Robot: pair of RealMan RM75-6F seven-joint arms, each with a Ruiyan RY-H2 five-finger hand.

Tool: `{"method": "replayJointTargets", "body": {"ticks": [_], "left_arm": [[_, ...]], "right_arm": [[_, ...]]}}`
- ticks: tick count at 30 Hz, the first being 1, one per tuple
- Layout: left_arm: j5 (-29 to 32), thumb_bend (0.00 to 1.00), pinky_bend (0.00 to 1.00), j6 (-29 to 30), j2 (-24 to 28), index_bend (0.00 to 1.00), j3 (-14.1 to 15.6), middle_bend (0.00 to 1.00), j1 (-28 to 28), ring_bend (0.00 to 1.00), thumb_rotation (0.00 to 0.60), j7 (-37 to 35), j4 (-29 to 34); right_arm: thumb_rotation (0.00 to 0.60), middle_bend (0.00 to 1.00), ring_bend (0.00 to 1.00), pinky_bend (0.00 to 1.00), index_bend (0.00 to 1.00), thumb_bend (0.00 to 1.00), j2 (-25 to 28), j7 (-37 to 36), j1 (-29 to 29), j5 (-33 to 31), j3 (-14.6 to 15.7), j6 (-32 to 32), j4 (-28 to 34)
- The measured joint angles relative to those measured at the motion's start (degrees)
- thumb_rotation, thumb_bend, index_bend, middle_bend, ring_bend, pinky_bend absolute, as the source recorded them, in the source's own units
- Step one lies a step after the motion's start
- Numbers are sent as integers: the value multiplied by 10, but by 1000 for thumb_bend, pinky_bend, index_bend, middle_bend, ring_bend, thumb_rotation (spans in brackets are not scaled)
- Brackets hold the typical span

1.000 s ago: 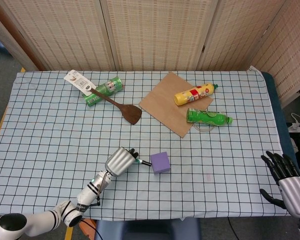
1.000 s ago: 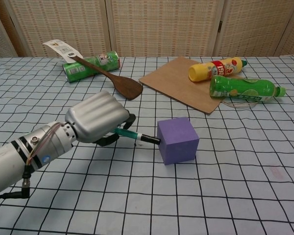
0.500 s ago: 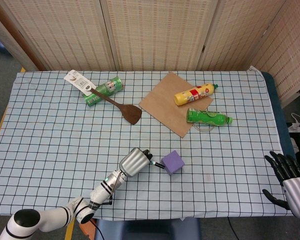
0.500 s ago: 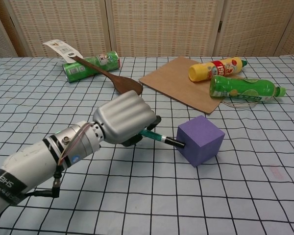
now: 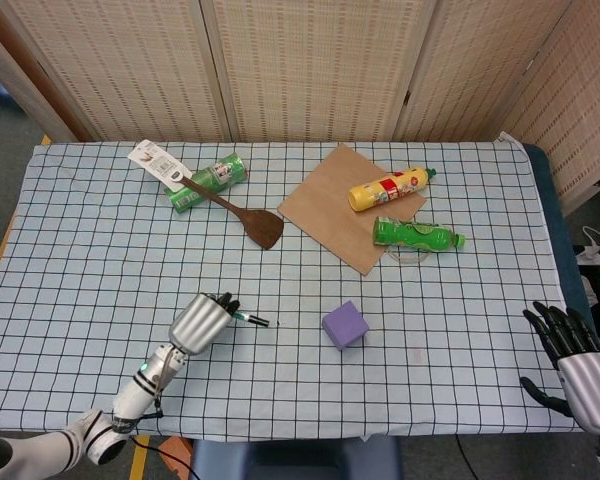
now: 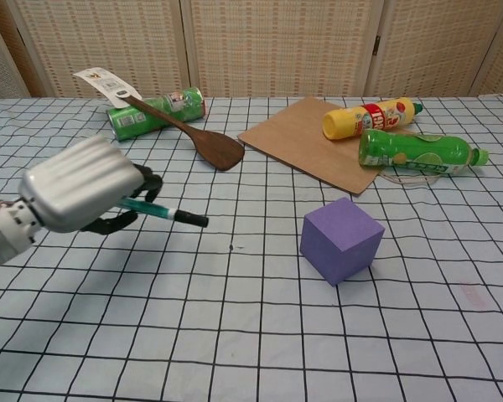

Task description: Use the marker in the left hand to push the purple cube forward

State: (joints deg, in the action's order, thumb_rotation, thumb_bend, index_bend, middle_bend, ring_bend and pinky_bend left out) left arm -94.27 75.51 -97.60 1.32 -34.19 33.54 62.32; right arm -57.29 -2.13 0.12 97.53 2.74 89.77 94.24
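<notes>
The purple cube [image 5: 345, 325] [image 6: 342, 240] sits turned at an angle on the checked cloth, near the front middle. My left hand [image 5: 200, 320] [image 6: 80, 185] grips a green marker [image 5: 250, 319] [image 6: 161, 212] with its black tip pointing right toward the cube. A clear gap separates the tip from the cube, and the hand hangs left of it. My right hand [image 5: 568, 350] stays at the front right edge, fingers spread, holding nothing; the chest view does not show it.
A wooden spatula [image 5: 238, 211] and a green can [image 5: 208, 181] lie at the back left. A brown board [image 5: 340, 202] carries a yellow bottle [image 5: 390, 187], with a green bottle [image 5: 415, 235] beside it at the back right.
The marker pushed the cube to the right and turned it. Since then my left hand has pulled back to the left with the marker, leaving the cube where it stopped.
</notes>
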Motion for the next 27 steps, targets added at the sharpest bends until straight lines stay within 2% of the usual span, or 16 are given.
{"method": "replayJointTargets", "body": {"ticks": [5, 11, 13, 15, 19, 21, 23, 25, 27], "left_arm": [[3, 659, 1000, 26, 28, 688, 47, 680, 65, 833, 600, -32, -27], [10, 598, 1000, 28, 15, 552, 50, 616, 87, 833, 600, -75, -107], [9, 576, 1000, 30, 10, 485, 48, 582, 91, 833, 600, -83, -122], [7, 537, 1000, 30, 9, 359, 48, 499, 94, 820, 600, -91, -125], [17, 449, 999, 3, 20, 139, 50, 329, 97, 761, 600, -90, -101], [30, 409, 981, -14, 32, 31, 48, 203, 100, 697, 600, -76, -71], [48, 393, 951, -31, 46, 0, 45, 105, 104, 649, 600, -56, -32], [63, 386, 904, -40, 61, 0, 41, 56, 108, 620, 600, -37, 8], [76, 382, 782, -41, 81, 0, 37, 33, 115, 548, 600, -18, 58]], "right_arm": [[600, 0, 0, 0, 0, 126, -7, 19, 3, 3, 0, -5, 3], [600, 0, 0, 0, 0, 125, -18, 42, 7, 12, 3, -15, 8], [600, 0, 0, 0, 0, 125, -19, 44, 8, 11, 2, -15, 8], [600, 0, 0, 0, 0, 126, -19, 44, 7, 9, 1, -14, 8], [600, 0, 0, 0, 0, 126, -19, 42, 4, 9, 1, -6, 8], [600, 0, 0, 0, 0, 125, -18, 41, 0, 11, 2, 2, 8], [600, 0, 0, 0, 0, 126, -19, 40, -3, 15, 3, 10, 7], [600, 0, 0, 0, 0, 125, -19, 40, -7, 20, 4, 18, 5], [600, 0, 0, 0, 0, 125, -20, 42, -10, 22, 5, 22, 4]]}}
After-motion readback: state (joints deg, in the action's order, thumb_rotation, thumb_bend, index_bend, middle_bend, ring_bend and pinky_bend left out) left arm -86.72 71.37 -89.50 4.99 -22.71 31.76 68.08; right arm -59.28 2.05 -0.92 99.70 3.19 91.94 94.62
